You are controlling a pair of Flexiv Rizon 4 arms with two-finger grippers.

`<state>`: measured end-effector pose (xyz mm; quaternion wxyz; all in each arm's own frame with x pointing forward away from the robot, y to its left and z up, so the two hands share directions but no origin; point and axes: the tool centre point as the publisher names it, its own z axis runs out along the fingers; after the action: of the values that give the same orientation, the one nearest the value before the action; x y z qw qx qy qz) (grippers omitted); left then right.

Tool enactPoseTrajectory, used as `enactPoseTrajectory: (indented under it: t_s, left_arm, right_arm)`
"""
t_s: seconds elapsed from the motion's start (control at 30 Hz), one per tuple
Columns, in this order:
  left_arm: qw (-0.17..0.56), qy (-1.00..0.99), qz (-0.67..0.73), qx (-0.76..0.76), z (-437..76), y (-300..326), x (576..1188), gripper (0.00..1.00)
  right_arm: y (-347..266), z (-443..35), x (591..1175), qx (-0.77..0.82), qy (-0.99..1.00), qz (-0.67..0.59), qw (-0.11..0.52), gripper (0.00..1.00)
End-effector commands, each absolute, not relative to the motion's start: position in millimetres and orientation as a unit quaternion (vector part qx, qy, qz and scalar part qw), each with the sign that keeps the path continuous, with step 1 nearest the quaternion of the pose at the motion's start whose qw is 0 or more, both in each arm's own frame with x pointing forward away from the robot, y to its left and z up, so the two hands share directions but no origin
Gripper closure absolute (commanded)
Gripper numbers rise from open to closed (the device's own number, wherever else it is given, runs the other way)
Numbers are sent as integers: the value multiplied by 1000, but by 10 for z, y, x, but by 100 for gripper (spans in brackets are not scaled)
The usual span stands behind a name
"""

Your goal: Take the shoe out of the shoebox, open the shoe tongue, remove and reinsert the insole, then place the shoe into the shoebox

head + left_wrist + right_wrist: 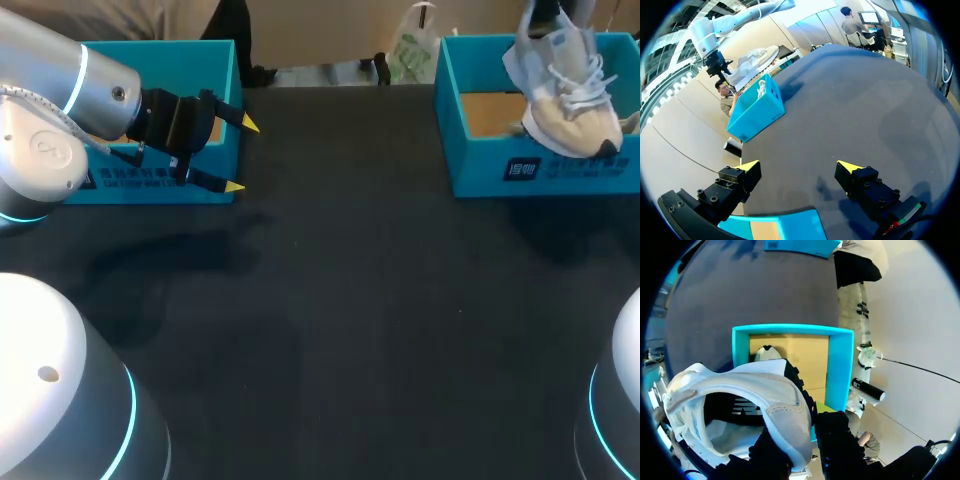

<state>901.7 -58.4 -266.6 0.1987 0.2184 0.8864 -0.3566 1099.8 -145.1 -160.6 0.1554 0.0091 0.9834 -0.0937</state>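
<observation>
Sneaker of white mesh with a beige suede toe, laced, hangs over rectangular teal cardboard shoebox — long axis near level, toe toward robot. Right gripper clamps its padded heel collar. Left gripper fingers apart, beside second teal box.

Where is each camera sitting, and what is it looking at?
Head view: above and behind the robot, looking down on the table; left arm and left gripper show.
Left wrist view: on the left wrist, looking across the table past the open left gripper toward the shoebox.
Right wrist view: on the right wrist, looking down into the shoebox; the right gripper clamps the shoe.
Shared: both wrist views show the shoe above the shoebox.
</observation>
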Motion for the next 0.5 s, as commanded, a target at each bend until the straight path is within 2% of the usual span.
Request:
enactPoseTrajectory:
  t_s: [0.03, 0.5]
  left_arm:
    - [199, 887, -356, 218, -2663, -580, 9008, 0]
    - [199, 887, -356, 218, -2663, -580, 9008, 0]
  right_arm:
    - [-1527, -1600, 11037, 6, 983, -96, 158, 100]
    - [-2238, -1724, 11477, -33, 985, -110, 132, 100]
